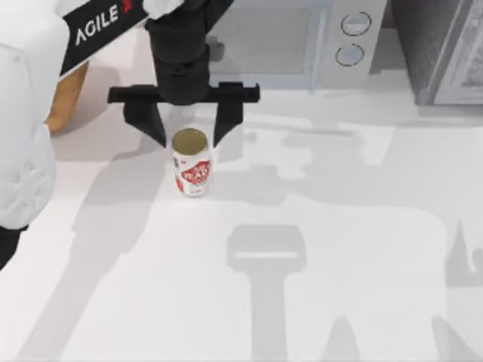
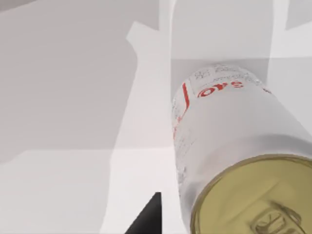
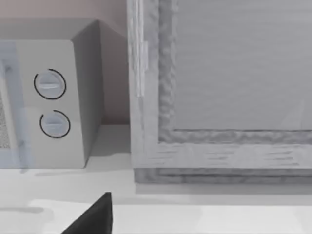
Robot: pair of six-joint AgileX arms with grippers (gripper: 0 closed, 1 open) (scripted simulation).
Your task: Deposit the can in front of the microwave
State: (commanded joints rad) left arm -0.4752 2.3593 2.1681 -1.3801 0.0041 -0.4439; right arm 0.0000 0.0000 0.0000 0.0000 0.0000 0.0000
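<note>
Looking down from the top view, the left gripper [image 1: 190, 130] hangs over the table [image 1: 339, 249] with its two black fingers [image 1: 148, 121] spread wide, well wider than the can [image 1: 191, 161]. The can stands upright on the white surface just below the fingertips in this view, its gold top showing between them and its red label facing the camera. Neither finger touches it; a gap shows on each side, so the gripper holds nothing. The microwave [image 1: 290, 41] sits along the far edge, its window door and two round knobs [image 1: 353, 38] just beyond the gripper, which places the can in front of the door. A darker grey speckled appliance [image 1: 438, 49] stands to the microwave's right, and a tan object [image 1: 66, 98] peeks out at the far left behind the white arm.

From the left wrist view, the can [image 2: 229, 141] looms close, gold top nearest the camera and red lettering farther off, standing on the table. One black fingertip [image 2: 146, 219] enters at the edge, apart from the can.

From the right wrist view, the microwave's knob panel [image 3: 51, 105] and the speckled appliance [image 3: 219, 92] appear side by side, and a single dark fingertip [image 3: 95, 217] of the right gripper shows; how far that gripper is spread I cannot tell.
</note>
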